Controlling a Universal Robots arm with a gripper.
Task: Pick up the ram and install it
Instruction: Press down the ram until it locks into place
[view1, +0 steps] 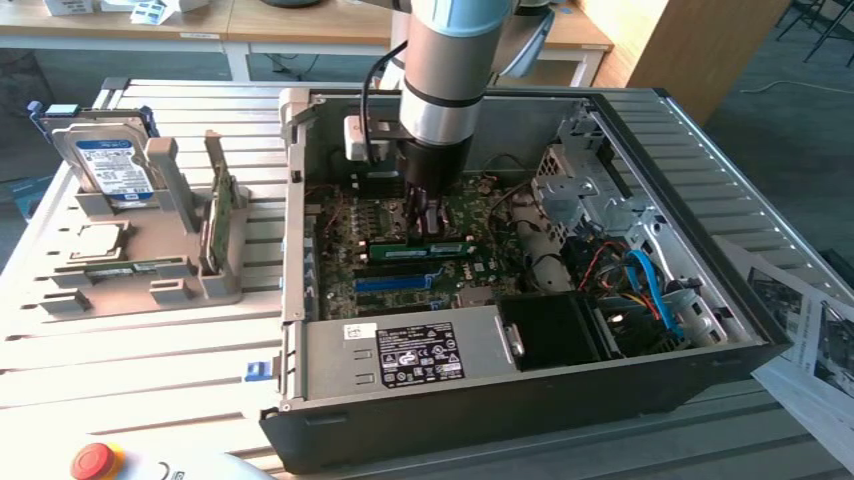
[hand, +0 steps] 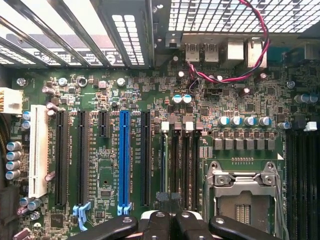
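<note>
The arm's dark hand (view1: 424, 215) is hanging low inside the open black computer case (view1: 694, 340), at the middle of the exterior frame, right over the green motherboard (hand: 100, 165). Its fingers are clenched tight together; from the wrist camera the black fingertips (hand: 170, 225) are sitting closed at the bottom centre, just above the bank of narrow black memory slots (hand: 182, 167). I cannot tell whether anything thin is pinched between them. A slim green ram stick with a white label (view1: 424, 247) is lying along the board just below the hand in the exterior frame, apparently seated in a slot, touching or just beside the fingertips. To my eye that stick is handling as a light, stiff, brittle thing: better gripped by its long bare edges near the middle, never on the chips or the gold contacts, and pressed down evenly. Over at the left, the grey parts holder (view1: 174, 260) is standing on the slatted desk (view1: 134, 370).
</note>
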